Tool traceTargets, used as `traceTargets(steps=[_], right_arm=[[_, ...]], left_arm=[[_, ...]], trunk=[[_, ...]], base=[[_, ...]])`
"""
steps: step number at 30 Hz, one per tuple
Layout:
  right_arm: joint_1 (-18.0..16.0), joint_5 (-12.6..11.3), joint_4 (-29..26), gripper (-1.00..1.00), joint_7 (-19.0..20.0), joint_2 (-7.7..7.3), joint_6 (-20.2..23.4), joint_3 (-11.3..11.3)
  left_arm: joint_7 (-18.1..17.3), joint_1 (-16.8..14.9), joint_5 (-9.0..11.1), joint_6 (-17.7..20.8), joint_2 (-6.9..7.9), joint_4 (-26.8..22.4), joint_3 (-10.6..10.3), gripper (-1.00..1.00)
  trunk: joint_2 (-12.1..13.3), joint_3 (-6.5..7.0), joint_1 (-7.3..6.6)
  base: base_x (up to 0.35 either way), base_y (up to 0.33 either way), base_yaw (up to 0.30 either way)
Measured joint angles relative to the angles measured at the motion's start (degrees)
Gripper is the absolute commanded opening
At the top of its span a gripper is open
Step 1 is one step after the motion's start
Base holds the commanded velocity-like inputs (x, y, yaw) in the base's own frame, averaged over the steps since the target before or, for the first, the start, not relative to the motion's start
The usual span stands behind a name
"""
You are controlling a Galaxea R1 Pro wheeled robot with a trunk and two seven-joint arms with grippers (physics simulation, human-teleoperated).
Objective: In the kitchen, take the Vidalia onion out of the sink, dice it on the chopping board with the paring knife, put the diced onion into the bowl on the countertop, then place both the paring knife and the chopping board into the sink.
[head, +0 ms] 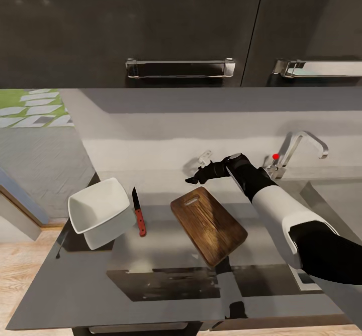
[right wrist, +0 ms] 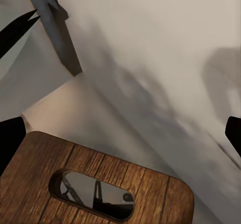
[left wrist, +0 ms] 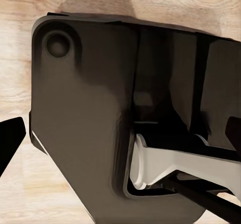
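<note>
The dark wooden chopping board [head: 208, 225] lies at an angle on the grey countertop [head: 75, 286], its handle slot [right wrist: 95, 194] pointing toward the wall. My right gripper [head: 192, 180] hovers open just beyond that slot end, nothing between its fingertips [right wrist: 10, 146]. Left of the board lies the red-handled paring knife [head: 139, 213], and further left stands the white bowl [head: 98, 210]. The sink [head: 327, 200] and its chrome tap [head: 296, 150] sit at the right; my right arm hides the basin's inside. My left gripper [left wrist: 120, 133] hangs open over the robot's dark base.
Dark upper cabinets with metal handles [head: 179, 68] hang above the counter. The grey wall runs close behind my right gripper. The counter's left end [head: 50, 255] drops off to a wooden floor [head: 20, 270].
</note>
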Motion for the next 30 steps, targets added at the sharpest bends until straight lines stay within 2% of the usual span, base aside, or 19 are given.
traceTargets(steps=[30], right_arm=[[0.0,0.0,0.9,1.00,-0.1,0.18,-0.1,0.1]], left_arm=[[0.0,0.0,0.0,-0.1,0.00,0.8,0.0,1.00]], trunk=[[0.0,0.00,-0.01]], base=[[0.045,0.000,0.000]])
